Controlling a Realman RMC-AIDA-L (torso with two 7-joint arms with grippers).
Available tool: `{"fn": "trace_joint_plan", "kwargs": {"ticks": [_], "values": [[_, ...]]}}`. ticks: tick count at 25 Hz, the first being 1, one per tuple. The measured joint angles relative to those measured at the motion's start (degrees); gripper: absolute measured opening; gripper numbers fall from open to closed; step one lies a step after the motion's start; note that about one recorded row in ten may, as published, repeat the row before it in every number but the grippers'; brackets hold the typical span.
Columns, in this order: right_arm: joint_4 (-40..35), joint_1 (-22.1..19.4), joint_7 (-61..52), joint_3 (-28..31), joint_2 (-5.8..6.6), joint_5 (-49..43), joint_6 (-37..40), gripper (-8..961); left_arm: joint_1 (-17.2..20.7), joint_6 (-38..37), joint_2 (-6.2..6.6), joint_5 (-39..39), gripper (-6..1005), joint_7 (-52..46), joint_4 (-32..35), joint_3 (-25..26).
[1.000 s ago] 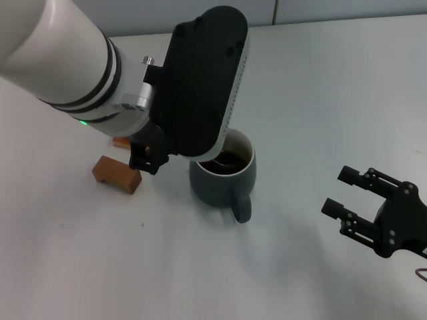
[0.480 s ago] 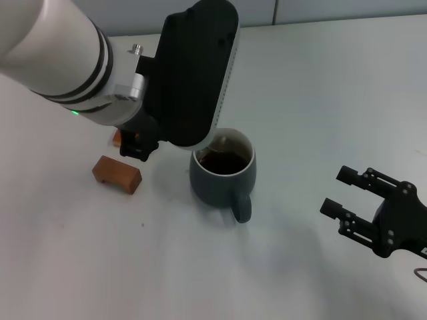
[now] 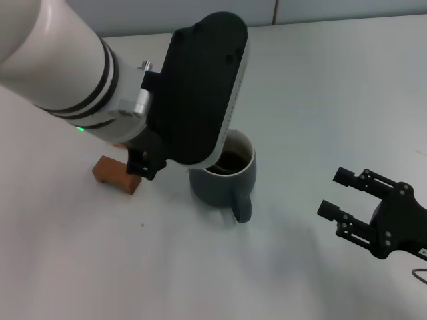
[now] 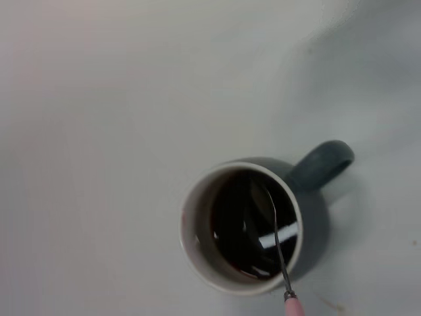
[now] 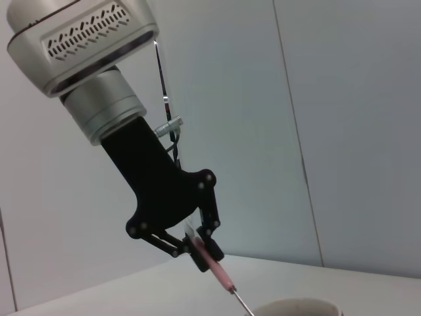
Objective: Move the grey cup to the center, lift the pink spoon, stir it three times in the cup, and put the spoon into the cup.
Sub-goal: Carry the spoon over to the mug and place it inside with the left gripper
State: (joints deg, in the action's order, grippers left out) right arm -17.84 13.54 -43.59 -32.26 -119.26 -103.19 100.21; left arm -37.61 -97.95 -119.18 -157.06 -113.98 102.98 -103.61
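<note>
The grey cup point(image 3: 227, 183) stands near the table's middle with dark liquid inside and its handle toward me. My left arm's black wrist housing point(image 3: 200, 87) hangs over it and hides part of the rim. Seen from the right wrist, my left gripper point(image 5: 205, 253) is shut on the pink spoon point(image 5: 220, 274) just above the cup's rim point(image 5: 296, 307). In the left wrist view the spoon's metal stem point(image 4: 281, 263) slants down into the liquid of the cup point(image 4: 191, 227), bowl end submerged. My right gripper point(image 3: 332, 193) rests open at the lower right, away from the cup.
An orange-brown block point(image 3: 115, 173) lies on the table just left of the cup, under the left arm. A cable end point(image 3: 420, 275) shows at the right edge. A pale wall rises behind the table's far edge.
The left arm swung left and back, then returned right over the cup, carrying the spoon round in the liquid. The cup and the right gripper stayed nearly still.
</note>
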Motion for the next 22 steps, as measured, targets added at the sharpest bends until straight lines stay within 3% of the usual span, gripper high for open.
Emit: {"fn": "trace_joint_plan", "kwargs": {"ticks": [14, 22], "values": [[1.1, 0.8, 0.1, -0.1, 0.09, 0.0, -0.6, 666, 0.0, 4.6, 0.05, -1.4, 138, -1.6, -0.3, -0.4], [1.1, 1.0, 0.1, -0.1, 0.09, -0.1, -0.6, 666, 1.0, 1.5, 0.03, 1.4, 139, -2.3, 1.3, -1.5]]}}
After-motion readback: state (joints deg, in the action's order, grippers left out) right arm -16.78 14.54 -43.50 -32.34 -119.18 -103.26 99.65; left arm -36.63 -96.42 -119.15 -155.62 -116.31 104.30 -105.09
